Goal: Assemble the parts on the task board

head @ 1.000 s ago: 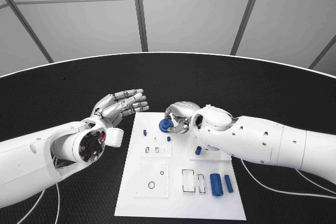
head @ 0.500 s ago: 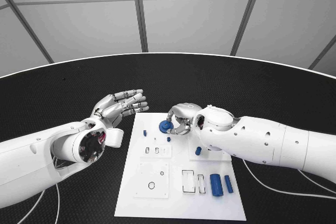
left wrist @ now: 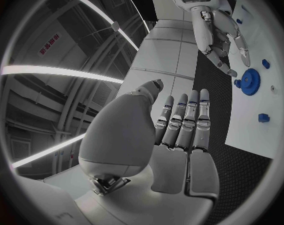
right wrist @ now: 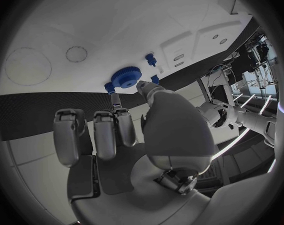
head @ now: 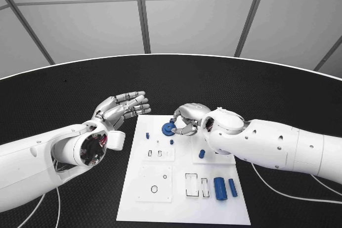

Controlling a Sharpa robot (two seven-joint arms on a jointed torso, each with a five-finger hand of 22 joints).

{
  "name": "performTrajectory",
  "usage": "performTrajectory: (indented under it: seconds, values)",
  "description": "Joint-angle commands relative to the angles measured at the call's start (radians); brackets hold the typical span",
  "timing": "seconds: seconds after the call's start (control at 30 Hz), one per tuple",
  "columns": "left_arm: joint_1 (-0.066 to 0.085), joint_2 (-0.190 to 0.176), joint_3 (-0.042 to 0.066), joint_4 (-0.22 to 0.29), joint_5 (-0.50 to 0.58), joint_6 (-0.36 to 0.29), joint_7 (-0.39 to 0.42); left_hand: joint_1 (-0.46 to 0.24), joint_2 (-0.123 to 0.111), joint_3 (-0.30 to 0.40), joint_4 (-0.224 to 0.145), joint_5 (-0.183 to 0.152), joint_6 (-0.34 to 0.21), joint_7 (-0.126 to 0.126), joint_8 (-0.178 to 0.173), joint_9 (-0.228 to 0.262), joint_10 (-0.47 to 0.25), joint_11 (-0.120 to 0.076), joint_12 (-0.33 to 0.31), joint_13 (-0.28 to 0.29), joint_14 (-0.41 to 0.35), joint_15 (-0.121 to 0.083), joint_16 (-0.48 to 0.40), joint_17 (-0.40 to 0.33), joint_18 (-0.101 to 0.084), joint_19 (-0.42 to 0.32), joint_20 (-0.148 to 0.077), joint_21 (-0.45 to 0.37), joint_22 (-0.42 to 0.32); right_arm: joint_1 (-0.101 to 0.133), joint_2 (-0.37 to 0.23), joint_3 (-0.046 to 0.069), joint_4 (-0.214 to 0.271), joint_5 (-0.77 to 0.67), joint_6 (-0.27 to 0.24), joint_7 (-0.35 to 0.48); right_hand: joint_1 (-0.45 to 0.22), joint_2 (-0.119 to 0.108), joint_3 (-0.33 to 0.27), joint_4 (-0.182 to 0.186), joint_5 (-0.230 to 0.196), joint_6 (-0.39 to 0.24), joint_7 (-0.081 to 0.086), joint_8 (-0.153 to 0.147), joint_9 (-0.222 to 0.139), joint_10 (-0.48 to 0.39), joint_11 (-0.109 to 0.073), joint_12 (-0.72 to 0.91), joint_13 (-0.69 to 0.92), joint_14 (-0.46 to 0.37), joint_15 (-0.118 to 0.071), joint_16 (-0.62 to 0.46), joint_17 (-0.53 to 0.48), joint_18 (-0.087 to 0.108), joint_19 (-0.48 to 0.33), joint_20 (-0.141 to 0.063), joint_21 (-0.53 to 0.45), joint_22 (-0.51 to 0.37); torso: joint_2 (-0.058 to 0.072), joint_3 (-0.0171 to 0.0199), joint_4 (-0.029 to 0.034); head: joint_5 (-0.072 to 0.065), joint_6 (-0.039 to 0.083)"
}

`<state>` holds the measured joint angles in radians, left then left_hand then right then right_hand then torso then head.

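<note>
A small white sign with red characters (left wrist: 49,44) hung on the room's wall, too small to read.

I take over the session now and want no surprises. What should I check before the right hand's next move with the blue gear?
1. Right hand at the blue gear: ok, fingertips sit right beside it.
2. Gear firmly held: cannot tell; contact is not clearly shown.
3. Gear seated flat on the task board: cannot tell.
4. Left hand out of the way: ok, open, off the board's edge.
5. Small blue pegs near the gear: careful, upright, but one is right at the right index fingertip.
</note>
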<state>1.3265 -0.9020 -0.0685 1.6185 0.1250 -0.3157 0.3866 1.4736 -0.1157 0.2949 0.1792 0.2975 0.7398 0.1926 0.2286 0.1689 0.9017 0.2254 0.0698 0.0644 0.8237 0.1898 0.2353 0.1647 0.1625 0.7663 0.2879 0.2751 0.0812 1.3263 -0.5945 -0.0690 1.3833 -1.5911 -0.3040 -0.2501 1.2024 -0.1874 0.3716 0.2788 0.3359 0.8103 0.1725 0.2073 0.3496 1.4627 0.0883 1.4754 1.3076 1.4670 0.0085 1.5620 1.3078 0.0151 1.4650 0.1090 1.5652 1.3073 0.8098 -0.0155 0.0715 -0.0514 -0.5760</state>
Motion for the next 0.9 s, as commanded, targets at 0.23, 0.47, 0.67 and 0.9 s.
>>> performTrajectory:
  seconds: [0.23,0.47,0.67,0.9]
  values:
    - [0.000,0.005,0.000,-0.017,0.000,0.008,-0.001,-0.002,-0.012,0.006,-0.001,-0.005,-0.004,0.082,-0.006,-0.001,-0.007,0.001,-0.006,-0.001,-0.006,0.000,-0.005,-0.001,0.012,0.006,0.002,-0.007,-0.002,0.000,-0.200,-0.001,0.124,0.259,-0.167,0.174,0.075,-0.011,0.046,-0.052,-0.034,0.057,-0.010,0.007,0.003,0.019,-0.008,-0.001,0.168,0.095,-0.013,-0.005,0.223,-0.012,0.100,-0.007,-0.004,0.254,-0.009,0.0098,-0.0119,0.002,0.004]
    - [-0.001,0.017,0.000,-0.038,0.000,0.019,-0.002,-0.002,-0.012,0.010,-0.003,-0.004,0.010,0.080,-0.001,0.002,-0.003,0.000,-0.004,0.000,-0.004,-0.001,-0.005,-0.001,0.012,0.007,0.001,-0.007,-0.002,0.000,-0.369,-0.002,0.154,0.444,-0.185,0.321,0.120,-0.044,0.051,-0.089,-0.068,0.062,-0.017,0.001,-0.001,0.009,-0.015,-0.014,0.156,0.095,-0.021,-0.005,0.224,-0.011,0.098,-0.016,-0.007,0.251,-0.016,0.0198,-0.0250,-0.015,0.012]
    - [-0.001,0.024,0.000,-0.047,0.000,0.026,-0.002,-0.002,-0.012,0.012,-0.004,-0.004,0.014,0.080,0.000,0.002,-0.001,-0.001,-0.003,0.000,-0.003,-0.001,-0.005,-0.001,0.012,0.007,0.001,-0.007,-0.003,0.000,-0.424,-0.005,0.124,0.472,-0.175,0.364,0.131,-0.051,0.051,-0.097,-0.068,0.059,-0.019,-0.003,-0.003,0.005,-0.017,-0.019,0.151,0.095,-0.024,-0.005,0.225,-0.011,0.098,-0.019,-0.008,0.250,-0.019,0.0272,-0.0290,-0.027,0.012]
    - [-0.001,0.026,0.000,-0.048,0.000,0.030,-0.003,-0.002,-0.012,0.012,-0.004,-0.004,0.014,0.080,0.000,0.002,-0.001,-0.001,-0.003,0.000,-0.003,-0.001,-0.005,-0.001,0.012,0.007,0.001,-0.007,-0.003,-0.031,-0.441,-0.012,0.072,0.480,-0.170,0.383,0.138,-0.055,0.050,-0.101,-0.067,0.052,-0.019,-0.009,-0.006,0.004,-0.018,-0.021,0.149,0.095,-0.024,-0.005,0.227,-0.010,0.097,-0.020,-0.009,0.250,-0.017,0.0308,-0.0273,-0.031,0.009]
